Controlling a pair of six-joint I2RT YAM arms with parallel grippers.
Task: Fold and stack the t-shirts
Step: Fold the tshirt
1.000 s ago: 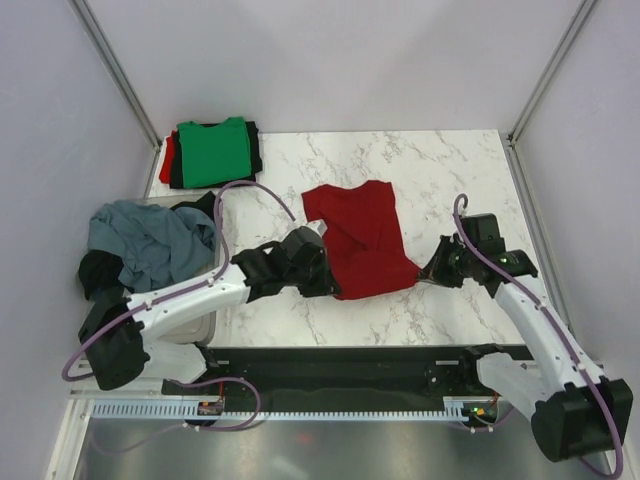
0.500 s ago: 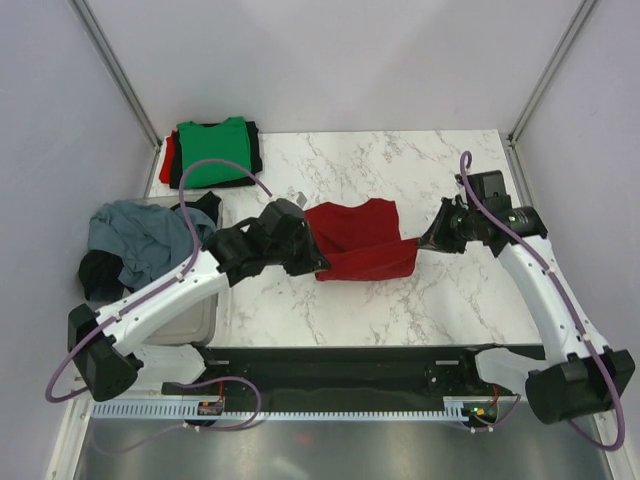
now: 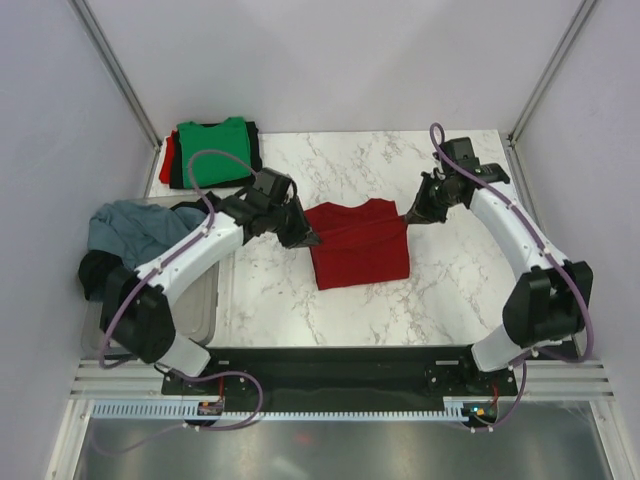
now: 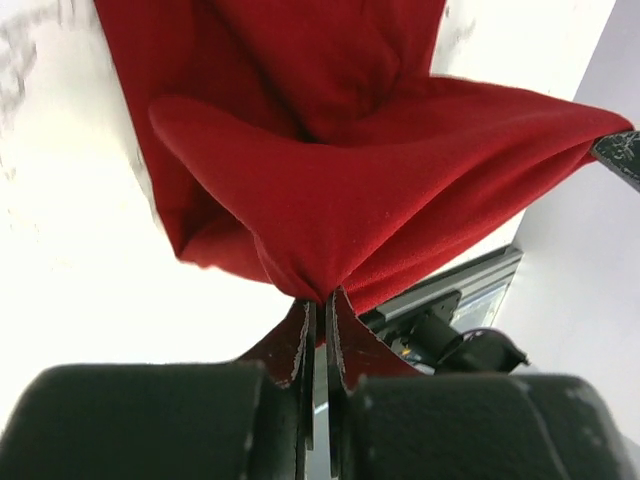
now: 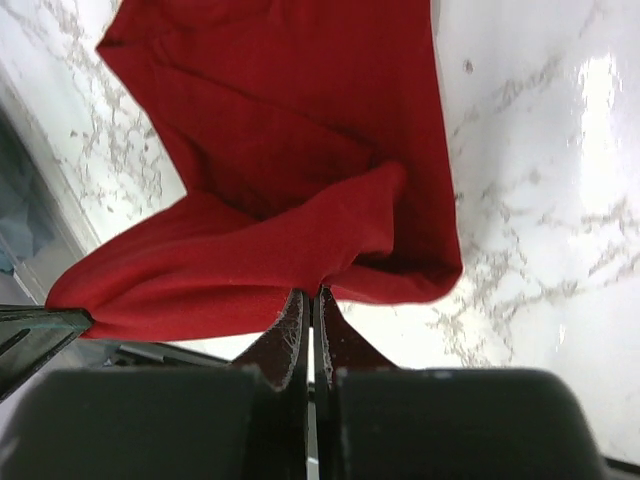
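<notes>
The dark red t-shirt [image 3: 358, 245] lies on the marble table, its near edge lifted and carried over towards the far edge. My left gripper [image 3: 311, 238] is shut on its left corner, seen in the left wrist view [image 4: 321, 293]. My right gripper [image 3: 408, 217] is shut on its right corner, seen in the right wrist view [image 5: 311, 291]. The cloth [image 4: 330, 170] hangs stretched between both grippers, and it also shows in the right wrist view [image 5: 290, 150]. A folded stack topped by the bright green t-shirt [image 3: 212, 152] sits at the far left. A grey-blue t-shirt [image 3: 140, 240] lies in the tub.
A clear plastic tub [image 3: 195, 320] stands at the left edge holding grey-blue and black cloth [image 3: 96, 273]. The stack has black and red layers under the green. Grey walls close in on the left, right and back.
Both grippers moved away from the near edge towards the back, carrying the shirt's near edge over itself. The shirt has become a shorter, folded rectangle.
</notes>
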